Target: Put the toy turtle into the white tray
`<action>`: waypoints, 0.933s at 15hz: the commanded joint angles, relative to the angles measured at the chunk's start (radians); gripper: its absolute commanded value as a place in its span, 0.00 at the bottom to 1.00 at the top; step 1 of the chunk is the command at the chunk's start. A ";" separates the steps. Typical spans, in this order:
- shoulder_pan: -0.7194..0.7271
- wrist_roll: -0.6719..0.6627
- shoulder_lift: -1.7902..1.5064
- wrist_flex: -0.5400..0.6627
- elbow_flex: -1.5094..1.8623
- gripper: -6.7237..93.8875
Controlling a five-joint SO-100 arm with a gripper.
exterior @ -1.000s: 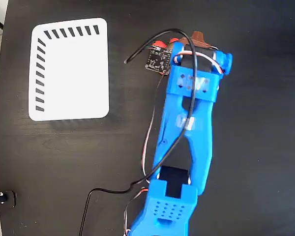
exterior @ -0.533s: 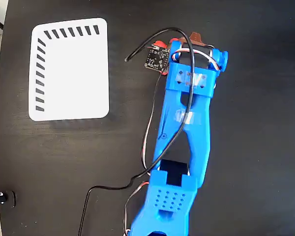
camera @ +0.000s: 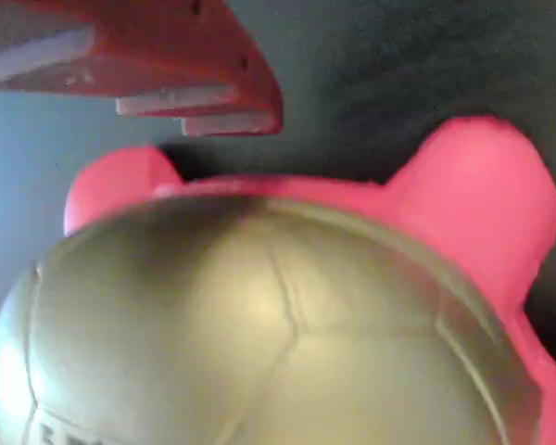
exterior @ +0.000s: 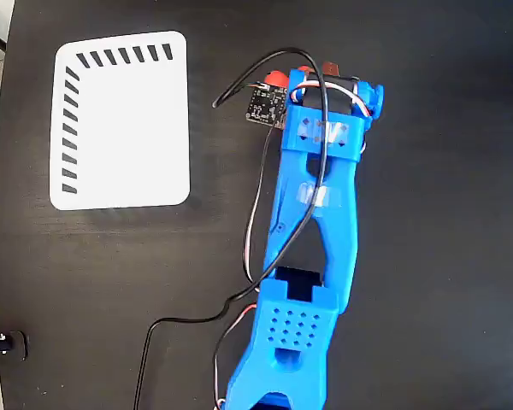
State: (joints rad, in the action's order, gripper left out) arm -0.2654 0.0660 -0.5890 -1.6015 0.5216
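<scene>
The toy turtle (camera: pixel 278 334) fills the wrist view, with its shiny gold shell very close below the camera and red limbs sticking out at the left and right. One red finger (camera: pixel 195 83) hangs above it, with a dark gap between them; the other finger is out of frame. In the fixed view the blue arm covers most of the toy turtle (exterior: pixel 278 79), and only small red parts show by the gripper (exterior: pixel 316 77), which stands open over it. The white tray (exterior: pixel 120 120) lies flat at the upper left, well apart from the gripper.
A small black circuit board (exterior: pixel 263 104) on the wrist sticks out to the left, and black cables (exterior: pixel 256 222) trail along the arm toward the bottom edge. The black table (exterior: pixel 445 256) ends at the left edge of the fixed view.
The arm's wrist end has shifted a little to the left over the turtle. The red parts of the turtle stay where they were.
</scene>
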 commanded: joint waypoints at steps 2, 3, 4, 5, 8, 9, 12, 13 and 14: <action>-0.008 0.015 -0.037 -0.017 -0.058 0.65; -0.011 0.012 -0.032 -0.017 -0.063 0.60; -0.012 0.012 -0.026 -0.017 -0.069 0.56; -0.014 0.012 -0.023 -0.017 -0.072 0.49; -0.014 0.021 -0.021 -0.017 -0.077 0.22; -0.014 0.026 -0.021 -0.017 -0.077 0.13; -0.018 0.026 -0.026 -0.017 -0.077 0.07; -0.023 0.025 -0.034 -0.017 -0.074 0.07; -0.028 0.025 -0.057 -0.017 -0.064 0.07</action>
State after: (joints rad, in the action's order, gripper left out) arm -0.2715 0.0813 -0.5676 -1.5984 0.4755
